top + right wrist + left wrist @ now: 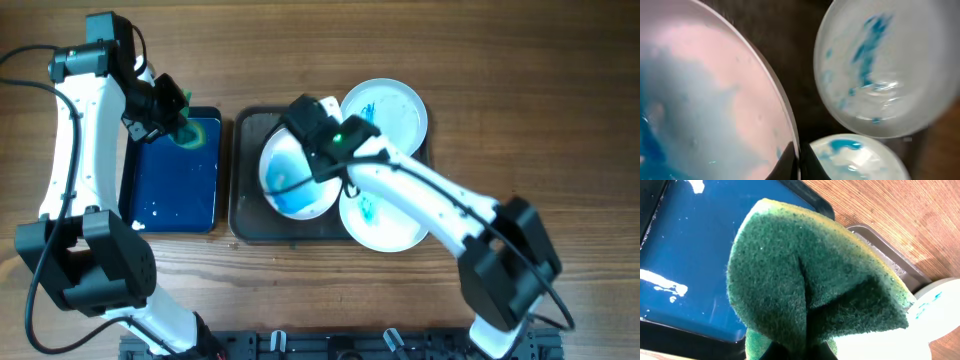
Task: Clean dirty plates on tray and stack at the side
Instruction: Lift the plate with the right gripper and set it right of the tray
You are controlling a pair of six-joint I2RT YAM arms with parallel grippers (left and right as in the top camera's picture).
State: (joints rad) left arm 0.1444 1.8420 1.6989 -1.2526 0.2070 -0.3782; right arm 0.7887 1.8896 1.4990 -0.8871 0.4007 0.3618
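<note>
Sponge [810,280] tight in left jaws, plate [700,100] in right jaws

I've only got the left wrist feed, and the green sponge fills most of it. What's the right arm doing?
Observer: The right gripper has its fingers on either side of the left plate rim, at the left end of the dark tray.
Operator: How many plates are at that tray?
Observer: Three. The far plate and the near plate lie to the right of the gripped one.
Operator: Which is dirtiest?
Observer: The left plate. Blue covers much of its near half, while the other two show only streaks.
</note>
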